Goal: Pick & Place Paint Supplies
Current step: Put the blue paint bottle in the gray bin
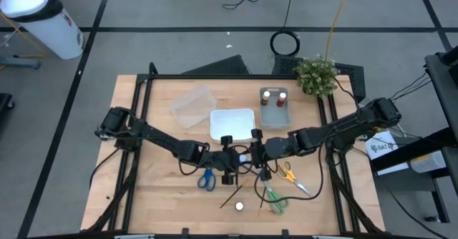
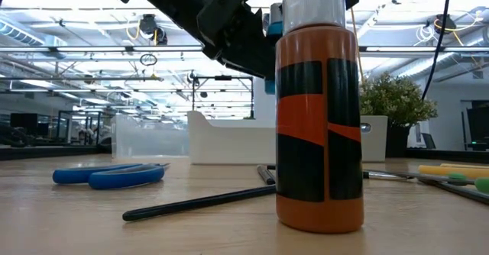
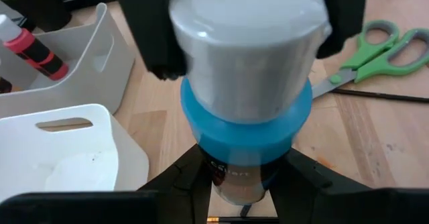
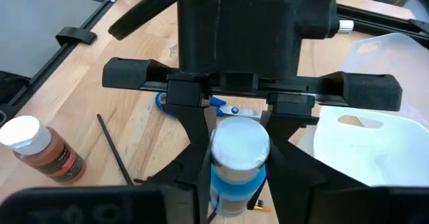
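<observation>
- The left gripper (image 4: 234, 140) and the right gripper (image 3: 238, 83) are meeting over the middle of the wooden table (image 1: 157, 196), each clamping the same blue paint bottle (image 4: 234, 167) from opposite sides.
- The left gripper's fingers (image 3: 184, 177) are pinching the bottle's lower body; the right gripper's fingers are closing on its white cap (image 3: 244, 43).
- The bottle is showing a rounded white cap, a bright blue band beneath it and a dark printed label lower down, and it is hanging clear of the tabletop.
- An orange paint bottle (image 2: 318, 110) with a white cap and black label is standing upright on the table near the front edge.
- A thin dark brush (image 2: 199, 204) is lying beside it.
- 3 scissors are lying around: blue scissors (image 1: 207, 179), green scissors (image 1: 275, 200), yellow scissors (image 1: 290, 174).
- A white tray (image 1: 232, 122) is sitting just behind the grippers.
</observation>
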